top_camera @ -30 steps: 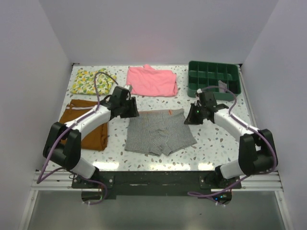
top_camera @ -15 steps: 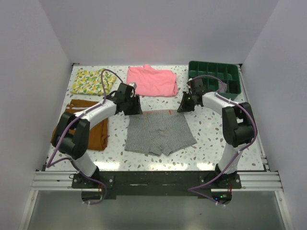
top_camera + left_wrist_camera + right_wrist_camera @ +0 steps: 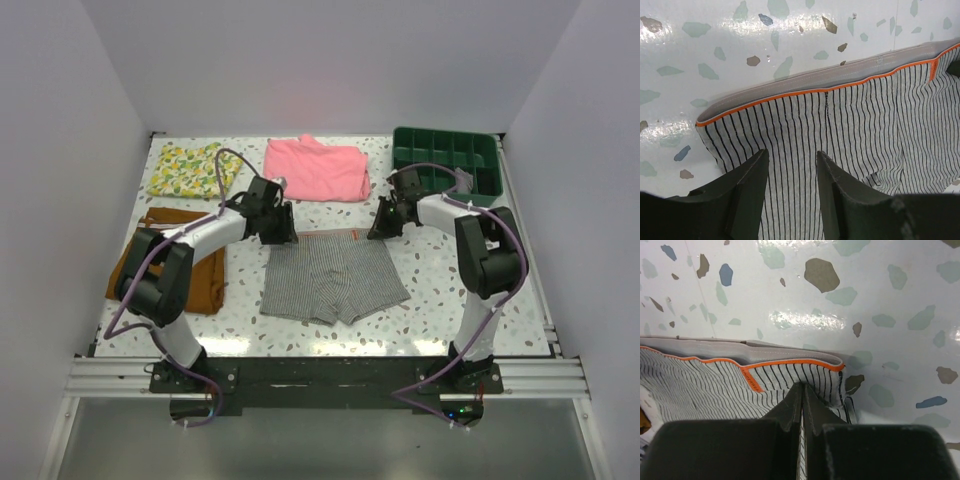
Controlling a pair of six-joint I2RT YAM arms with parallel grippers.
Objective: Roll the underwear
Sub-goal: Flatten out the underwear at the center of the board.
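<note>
The left gripper (image 3: 791, 156) stands partly spread, its fingers over the left end of the grey-and-white striped knit underwear (image 3: 335, 275), just below the orange-edged waistband (image 3: 805, 85). The underwear lies flat in the middle of the speckled white worktop (image 3: 440, 295). Its waistband is at the far side and runs left to right, with the legs toward the arm bases. The right gripper (image 3: 802, 388) is pressed together, its tips at the waistband's right corner.

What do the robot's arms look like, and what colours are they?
The left arm and right arm are each made of white tube-like links joined by chunky black joints. A thin purple cable loops along each one. At the ends, the left gripper and right gripper are black, each with two flat, tapering fingers.
</note>
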